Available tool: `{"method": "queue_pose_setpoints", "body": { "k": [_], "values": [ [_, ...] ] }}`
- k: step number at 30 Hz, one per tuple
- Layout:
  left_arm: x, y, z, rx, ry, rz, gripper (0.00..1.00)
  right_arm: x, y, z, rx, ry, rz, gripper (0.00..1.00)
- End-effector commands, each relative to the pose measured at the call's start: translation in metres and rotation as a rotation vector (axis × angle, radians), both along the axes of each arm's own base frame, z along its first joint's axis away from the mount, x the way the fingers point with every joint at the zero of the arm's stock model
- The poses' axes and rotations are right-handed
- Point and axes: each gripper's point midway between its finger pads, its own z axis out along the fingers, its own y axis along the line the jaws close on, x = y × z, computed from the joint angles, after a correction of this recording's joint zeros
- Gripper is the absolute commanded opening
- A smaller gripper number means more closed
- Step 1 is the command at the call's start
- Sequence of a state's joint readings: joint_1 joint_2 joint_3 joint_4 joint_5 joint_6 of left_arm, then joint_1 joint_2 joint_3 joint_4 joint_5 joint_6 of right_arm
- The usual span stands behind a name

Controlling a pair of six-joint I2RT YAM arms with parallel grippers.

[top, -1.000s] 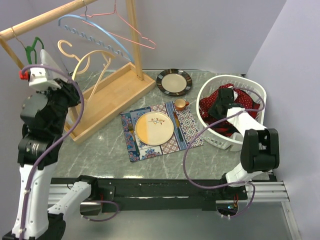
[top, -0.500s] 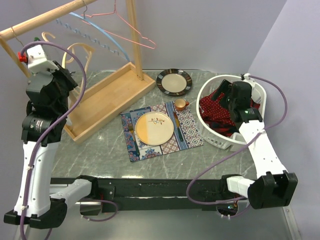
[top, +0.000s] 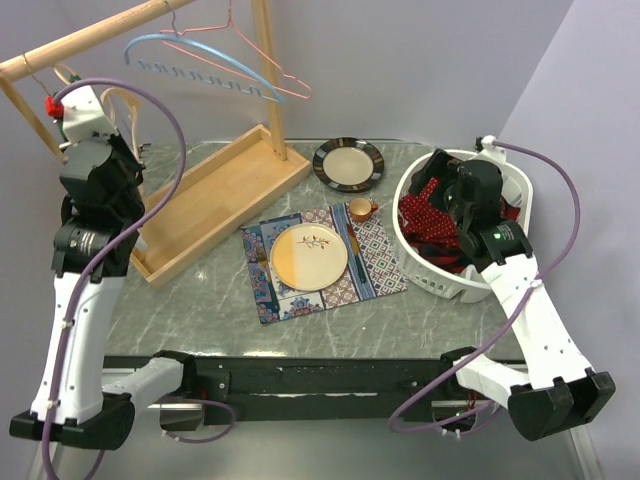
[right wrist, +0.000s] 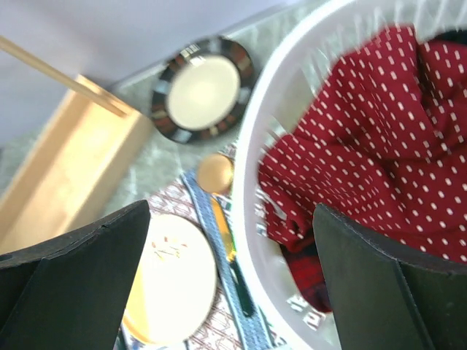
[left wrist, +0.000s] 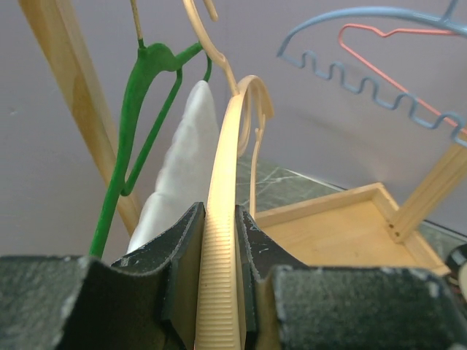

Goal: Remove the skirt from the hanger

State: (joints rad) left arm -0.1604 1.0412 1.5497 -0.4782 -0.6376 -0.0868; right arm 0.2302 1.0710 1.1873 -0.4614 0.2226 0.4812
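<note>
The skirt, red with white dots, lies bunched in the white laundry basket, also seen as skirt. My right gripper hangs open over the basket's left rim with nothing between its fingers; from above it is the right gripper. My left gripper is shut on the cream ribbed hanger, which is bare and held up near the rail at the left end of the wooden rack. In the top view the hanger is mostly hidden behind the left arm.
A green hanger with white cloth hangs just left of the cream one. Blue hanger and pink hanger hang on the rail. The rack's wooden base, a placemat with plate, a cup and a dark-rimmed plate sit mid-table.
My right gripper opened and rose out of the basket, leaving the cloth there. My left arm carried the cream hanger back toward the rail's left end. The blue hanger is swinging.
</note>
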Motion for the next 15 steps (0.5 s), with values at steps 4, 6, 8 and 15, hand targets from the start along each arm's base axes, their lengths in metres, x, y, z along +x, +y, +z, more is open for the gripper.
{"method": "queue_pose_setpoints", "body": {
  "k": [4,6,8,15],
  "values": [
    [0.005,0.006,0.041,0.064,-0.127,0.035,0.01,0.0,0.001,0.052,0.021,-0.139,-0.033,1.0],
    [0.006,0.003,0.04,0.055,-0.123,0.018,0.01,-0.001,0.0,0.055,0.019,-0.149,-0.041,1.0],
    [0.006,0.0,0.037,0.058,-0.114,-0.003,0.01,-0.001,0.0,0.055,0.02,-0.151,-0.042,1.0],
    [-0.01,-0.024,0.021,0.096,-0.148,-0.169,0.01,-0.001,0.009,0.055,0.033,-0.163,-0.016,1.0]
  ]
}}
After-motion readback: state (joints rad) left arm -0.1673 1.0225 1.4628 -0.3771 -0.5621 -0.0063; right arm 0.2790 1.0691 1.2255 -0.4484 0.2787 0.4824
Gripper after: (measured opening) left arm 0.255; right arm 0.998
